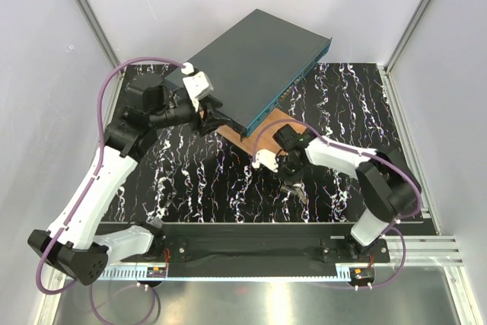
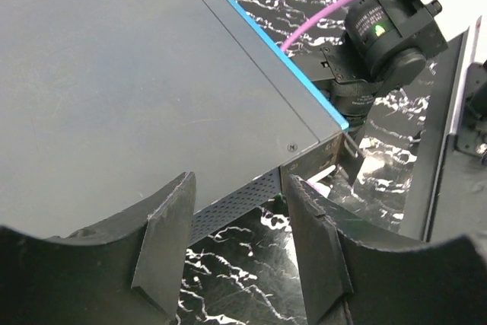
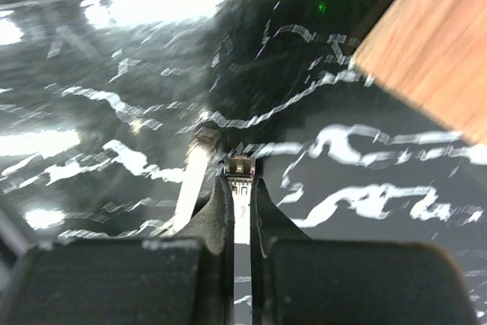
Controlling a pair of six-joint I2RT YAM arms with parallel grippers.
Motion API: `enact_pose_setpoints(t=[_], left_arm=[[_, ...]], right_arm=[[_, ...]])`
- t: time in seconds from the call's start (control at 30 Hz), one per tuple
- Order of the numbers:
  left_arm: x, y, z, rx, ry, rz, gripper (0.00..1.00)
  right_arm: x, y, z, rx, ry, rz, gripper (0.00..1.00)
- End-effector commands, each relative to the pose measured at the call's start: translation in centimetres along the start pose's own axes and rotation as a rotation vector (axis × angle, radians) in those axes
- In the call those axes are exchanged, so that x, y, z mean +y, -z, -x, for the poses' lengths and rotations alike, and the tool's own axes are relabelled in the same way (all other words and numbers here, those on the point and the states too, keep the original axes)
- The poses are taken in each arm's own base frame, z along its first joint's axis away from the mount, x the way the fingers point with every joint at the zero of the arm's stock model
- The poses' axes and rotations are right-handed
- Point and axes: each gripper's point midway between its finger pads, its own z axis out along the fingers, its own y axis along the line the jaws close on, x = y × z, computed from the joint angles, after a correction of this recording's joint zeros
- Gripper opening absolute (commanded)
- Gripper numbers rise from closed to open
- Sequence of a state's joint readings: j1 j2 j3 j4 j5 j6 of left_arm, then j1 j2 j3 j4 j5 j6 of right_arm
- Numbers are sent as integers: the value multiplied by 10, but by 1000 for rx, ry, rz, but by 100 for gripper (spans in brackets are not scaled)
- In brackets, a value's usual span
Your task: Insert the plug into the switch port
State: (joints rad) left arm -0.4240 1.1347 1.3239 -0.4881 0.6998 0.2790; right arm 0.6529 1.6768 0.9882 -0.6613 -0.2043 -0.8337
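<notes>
The switch (image 1: 255, 55) lies at the back centre, with a dark grey-teal top and a lighter teal front face (image 1: 285, 93) turned to the right front. In the left wrist view its top (image 2: 137, 74) and perforated side (image 2: 232, 207) fill the upper left of the frame. My left gripper (image 1: 215, 119) is open and empty at the switch's near left corner, its fingers (image 2: 163, 245) spread before the side wall. My right gripper (image 1: 291, 180) is low over the table in front of the switch, shut on a small silver plug (image 3: 240, 176) whose metal tip sticks out past the fingertips.
A thin brown wooden board (image 1: 266, 129) lies under the switch's near corner and shows in the right wrist view (image 3: 434, 43). A pale metallic strip (image 3: 194, 169) lies left of the plug, either a reflection or a part. The table (image 1: 213, 180) is glossy black marble. White walls enclose the cell.
</notes>
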Motion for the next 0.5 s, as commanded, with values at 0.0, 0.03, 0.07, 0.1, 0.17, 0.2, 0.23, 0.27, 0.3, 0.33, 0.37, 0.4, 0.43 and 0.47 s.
enact_pose_setpoints(t=[0.0,0.03,0.07,0.1,0.17,0.2,0.23,0.27,0.3,0.33,0.37,0.4,0.43,0.47], left_arm=[[2,5,45,-119,0,19,56],[2,5,52,-133,8,16,56],[2,7,60,-154,11,18,56],[1,7,66,-170,38,15,56],[0,11,85,-231,19,16,56],[0,12,92,-251,28,20,57],[1,13,97,-265,23,30,57],[1,16,108,-293,-1,39,58],[-1,15,115,-307,-18,43,59],[0,12,118,-310,-29,48,60],[-1,12,126,-324,-51,57,60],[-1,11,131,-329,-89,67,61],[-3,2,131,-322,-106,82,62],[-6,-1,135,-319,-138,89,63]], right_arm=[[-2,39,13,-120,-80,-32,0],[-10,54,20,-165,-111,-61,0],[-14,77,29,-248,-135,-88,0],[-18,93,32,-297,-189,-106,0],[-38,142,38,-443,-277,-186,0],[-43,165,44,-504,-325,-217,0],[-53,186,40,-556,-373,-262,0],[-51,213,46,-638,-373,-299,0],[-55,238,52,-712,-442,-328,0],[-64,263,52,-784,-476,-390,0],[-61,291,57,-865,-480,-431,0],[-60,311,63,-945,-560,-431,0],[-65,345,73,-1043,-550,-488,0],[-61,366,76,-1120,-613,-487,0]])
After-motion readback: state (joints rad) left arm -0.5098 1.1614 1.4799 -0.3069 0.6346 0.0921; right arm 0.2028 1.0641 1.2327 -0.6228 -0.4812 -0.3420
